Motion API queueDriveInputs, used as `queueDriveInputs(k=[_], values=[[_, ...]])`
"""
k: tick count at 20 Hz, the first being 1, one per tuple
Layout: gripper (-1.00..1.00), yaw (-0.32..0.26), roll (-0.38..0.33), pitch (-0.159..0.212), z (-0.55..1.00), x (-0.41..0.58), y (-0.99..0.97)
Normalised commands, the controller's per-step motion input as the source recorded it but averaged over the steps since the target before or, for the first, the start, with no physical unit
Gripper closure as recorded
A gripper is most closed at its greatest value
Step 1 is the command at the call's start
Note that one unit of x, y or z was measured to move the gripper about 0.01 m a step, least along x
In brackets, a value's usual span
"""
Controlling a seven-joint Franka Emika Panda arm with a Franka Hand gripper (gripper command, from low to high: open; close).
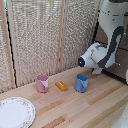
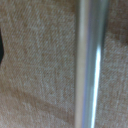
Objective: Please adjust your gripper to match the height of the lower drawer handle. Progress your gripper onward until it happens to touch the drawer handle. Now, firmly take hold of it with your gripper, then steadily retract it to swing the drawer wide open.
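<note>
Exterior view: the glossy white arm (image 1: pixel 111 30) bends in from the exterior view's right, its wrist section pointing toward the brown drawers at the right. The claw itself cannot be picked out there; only the dark round end of the wrist (image 1: pixel 81 61) shows, held above the surface and apart from the cups.

On the light wooden surface (image 1: pixel 85 107): a pink cup (image 1: pixel 42 83), a small orange block (image 1: pixel 61 85) and a blue cup (image 1: pixel 81 82) stand in a rough row, the block between the two cups. A white plate (image 1: pixel 15 112) with a patterned rim lies near the front at the exterior view's left, well apart from the row.

Wrist view: a blurred silvery bar (image 2: pixel 90 65) runs the length of the picture, very close to the camera, against a brownish, woven-looking backing (image 2: pixel 35 65). Whether this is the lower drawer handle cannot be told. A dark sliver (image 2: pixel 1 50) sits at one edge, too small to identify.

A drawer front is recognisable in each view. Claw state: spread.
</note>
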Motion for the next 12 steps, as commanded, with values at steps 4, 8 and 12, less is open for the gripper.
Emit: queueDriveInputs(k=[4,8,12], values=[[1.0,0.149,0.018,-0.005,0.0,-0.247,-0.08],[1.0,0.207,-0.001,0.0,0.0,-0.071,0.0],[1.0,0.263,-0.005,0.004,0.0,0.0,0.13]])
